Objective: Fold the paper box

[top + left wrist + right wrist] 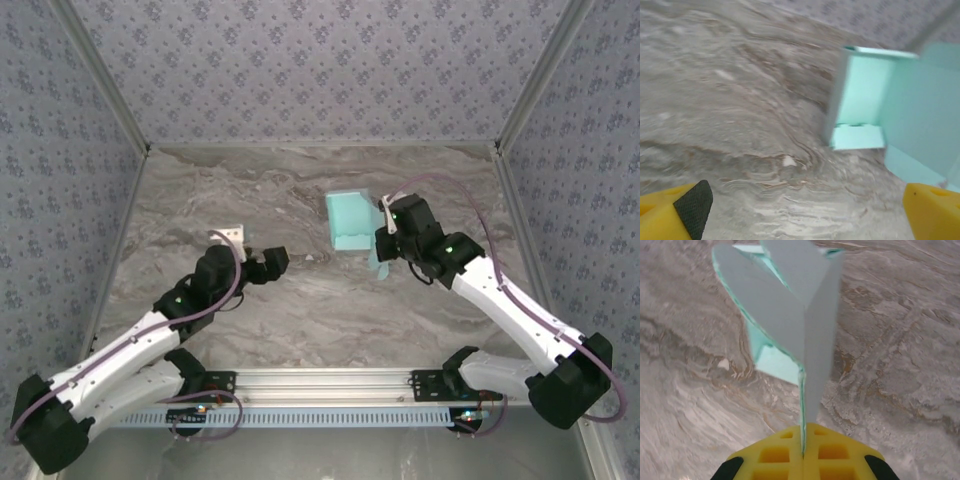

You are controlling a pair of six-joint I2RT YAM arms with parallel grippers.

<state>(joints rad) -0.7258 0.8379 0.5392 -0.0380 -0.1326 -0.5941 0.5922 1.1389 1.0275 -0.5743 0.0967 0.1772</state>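
Paper box (350,222) lies long axis near-to-far, flap pinched by the right end effector (384,241). Left end effector (274,262) gapes empty; its camera shows the hollow inside.

Lighting is bright, even and diffuse from overhead. The worktop (300,300) shows faint, soft shadows and no glare. The left wrist view is blurred except for the gripper's fingers. In the right wrist view, the paper box (790,315) near the lens is out of focus.

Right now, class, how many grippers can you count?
2. The left gripper sits open centre-left, apart from the box; the right gripper is shut on the box's right edge. None hidden.
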